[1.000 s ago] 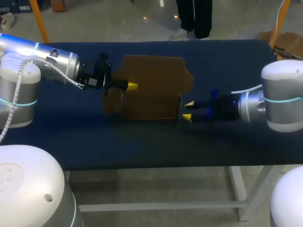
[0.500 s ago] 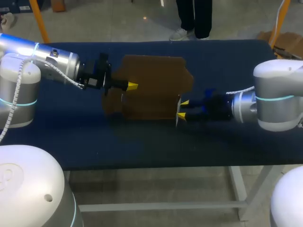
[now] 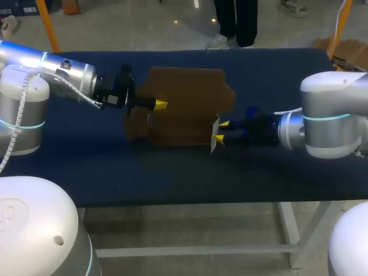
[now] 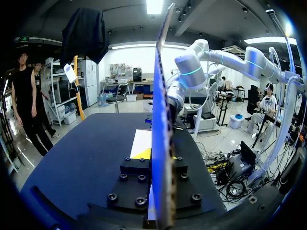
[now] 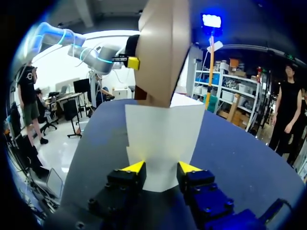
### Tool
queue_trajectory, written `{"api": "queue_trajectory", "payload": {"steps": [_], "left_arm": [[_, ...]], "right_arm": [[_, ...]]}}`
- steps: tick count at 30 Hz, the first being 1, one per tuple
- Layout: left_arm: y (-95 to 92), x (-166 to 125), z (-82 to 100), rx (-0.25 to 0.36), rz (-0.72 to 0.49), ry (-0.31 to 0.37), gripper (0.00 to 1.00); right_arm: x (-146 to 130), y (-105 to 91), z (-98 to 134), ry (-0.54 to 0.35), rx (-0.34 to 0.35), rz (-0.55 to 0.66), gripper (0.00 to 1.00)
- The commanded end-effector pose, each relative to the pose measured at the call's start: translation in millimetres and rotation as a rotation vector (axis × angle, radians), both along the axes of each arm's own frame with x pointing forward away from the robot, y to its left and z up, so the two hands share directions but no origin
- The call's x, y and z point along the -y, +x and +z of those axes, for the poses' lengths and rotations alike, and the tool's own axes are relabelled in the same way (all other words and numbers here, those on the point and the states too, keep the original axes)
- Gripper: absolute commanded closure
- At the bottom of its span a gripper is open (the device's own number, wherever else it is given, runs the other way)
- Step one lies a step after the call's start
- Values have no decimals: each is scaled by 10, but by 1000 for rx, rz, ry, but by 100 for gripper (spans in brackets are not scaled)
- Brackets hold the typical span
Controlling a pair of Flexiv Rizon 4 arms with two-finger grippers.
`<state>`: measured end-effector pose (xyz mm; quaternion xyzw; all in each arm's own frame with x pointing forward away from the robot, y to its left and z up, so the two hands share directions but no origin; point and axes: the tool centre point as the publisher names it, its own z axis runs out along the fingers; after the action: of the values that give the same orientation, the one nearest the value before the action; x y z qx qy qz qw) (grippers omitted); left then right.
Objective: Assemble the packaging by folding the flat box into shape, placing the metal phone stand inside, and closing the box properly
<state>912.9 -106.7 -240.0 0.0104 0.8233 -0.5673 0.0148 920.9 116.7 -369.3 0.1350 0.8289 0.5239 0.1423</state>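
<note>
The brown box (image 3: 184,109) stands part-folded at the middle of the table (image 3: 276,75), long axis left to right. The left gripper (image 3: 161,104) is clamped on its upright panel, which hides one fingertip. The right gripper (image 3: 221,131) is spread at the box's right end, with the white flap (image 5: 163,134) in front of its tips, ungripped.

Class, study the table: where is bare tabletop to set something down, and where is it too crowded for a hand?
Free: the near strip of the table between the cardboard box and the front edge; also the far right corner beyond the right arm. Crowded: the middle, where both arms' jaws meet the box.
</note>
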Motion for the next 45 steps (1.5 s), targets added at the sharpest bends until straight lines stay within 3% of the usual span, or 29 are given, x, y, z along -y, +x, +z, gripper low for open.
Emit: {"api": "queue_trajectory", "payload": {"steps": [1, 22, 45], "left_arm": [[-2, -6, -32, -2, -3, 4, 100], [-2, -6, -32, -2, -3, 4, 100], [-2, -6, -32, -2, -3, 4, 100]], "right_arm": [[-42, 28, -5, 19, 10, -19, 54], [-198, 24, 26, 70, 30, -186, 52], [-245, 149, 11, 81, 20, -416, 52]]}}
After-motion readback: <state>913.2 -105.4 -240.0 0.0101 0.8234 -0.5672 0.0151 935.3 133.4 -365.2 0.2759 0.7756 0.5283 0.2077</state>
